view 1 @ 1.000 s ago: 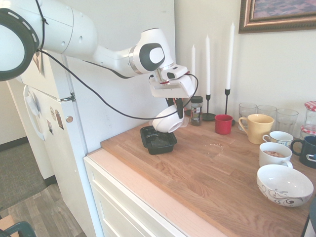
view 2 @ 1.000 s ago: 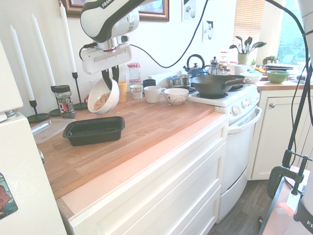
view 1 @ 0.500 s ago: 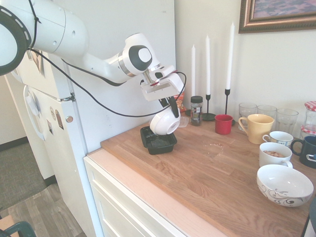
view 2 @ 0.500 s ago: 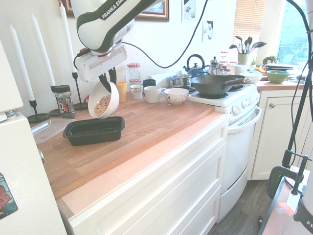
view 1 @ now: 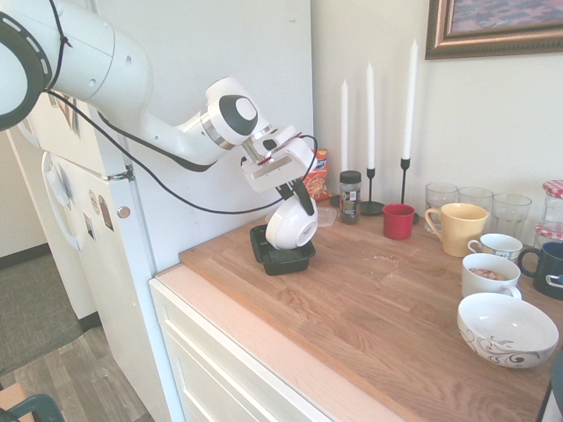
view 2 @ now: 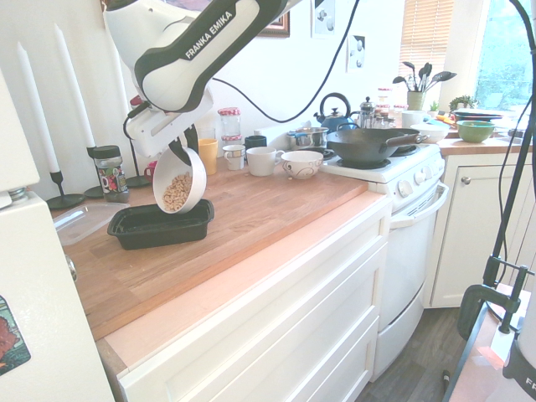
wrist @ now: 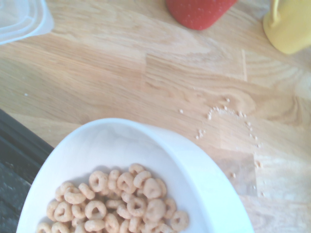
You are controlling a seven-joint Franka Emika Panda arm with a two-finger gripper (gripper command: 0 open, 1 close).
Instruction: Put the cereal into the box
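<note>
Wooden counter [view 1: 369, 290]: jaws clamp tilted white bowl [view 2: 179, 179], cereal [view 2: 175, 192] mouth tipped sideways above crosswise box [view 2: 159, 226].

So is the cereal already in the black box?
No, the cereal sits in the tilted white bowl that the gripper holds above the black box.

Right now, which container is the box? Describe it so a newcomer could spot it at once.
Start at the wooden counter and go to its end beside the white fridge. There the gripper holds a tilted white bowl of cereal; the box sits directly beneath. It is the only black, shallow rectangular tray there, unlike the clear lid beside it.
</note>
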